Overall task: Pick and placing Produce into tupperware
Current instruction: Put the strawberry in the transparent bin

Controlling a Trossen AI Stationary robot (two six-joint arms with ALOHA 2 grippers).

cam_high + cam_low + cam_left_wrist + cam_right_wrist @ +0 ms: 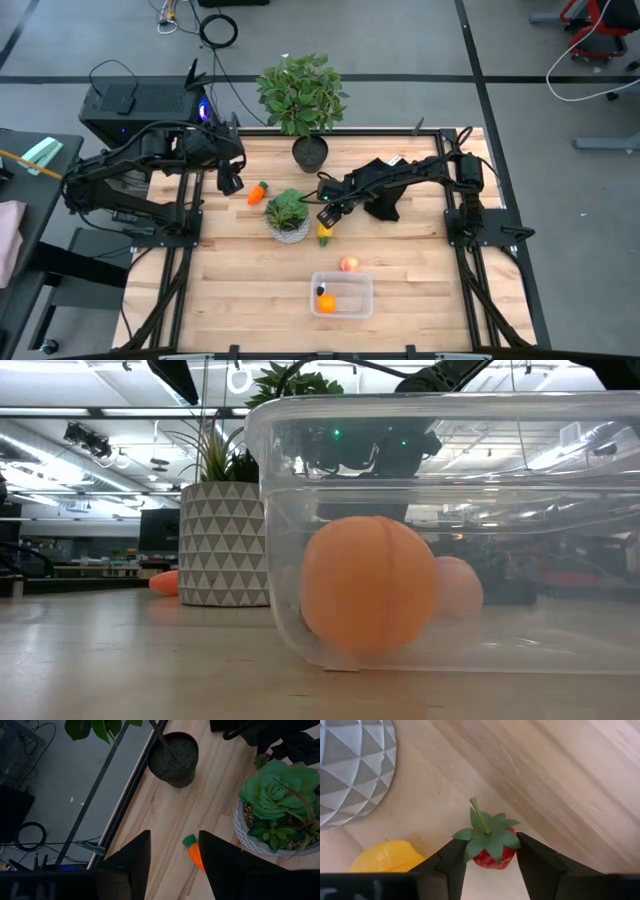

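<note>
My right gripper (328, 213) is low over the table just right of the white pot and is shut on the small red strawberry (492, 851). The yellow piece (324, 235) (385, 857) lies on the wood close by. My left gripper (230, 181) (172, 865) is open and hovers left of the orange carrot (260, 192) (194, 854), which lies flat and is partly hidden by one finger. The peach-coloured piece (348, 264) sits on the table by the far rim of the clear tupperware (366, 296) (520, 510). The orange ball (326, 303) (368, 585) rests on the tupperware's floor. My right gripper pinches the strawberry's red body (506, 856) between its two fingers, just under the green leaf cap (490, 837), whose stem points away from the wrist. The fingers (535, 865) come from above, pointing down. Whether the berry is off the wood, I cannot tell.
The succulent in its white patterned pot (288, 217) (225, 545) stands between the two grippers. The black pot with the tall plant (309, 152) (174, 752) is at the far edge, a black cloth (380, 205) under the right arm. Bare wood lies left of the tupperware.
</note>
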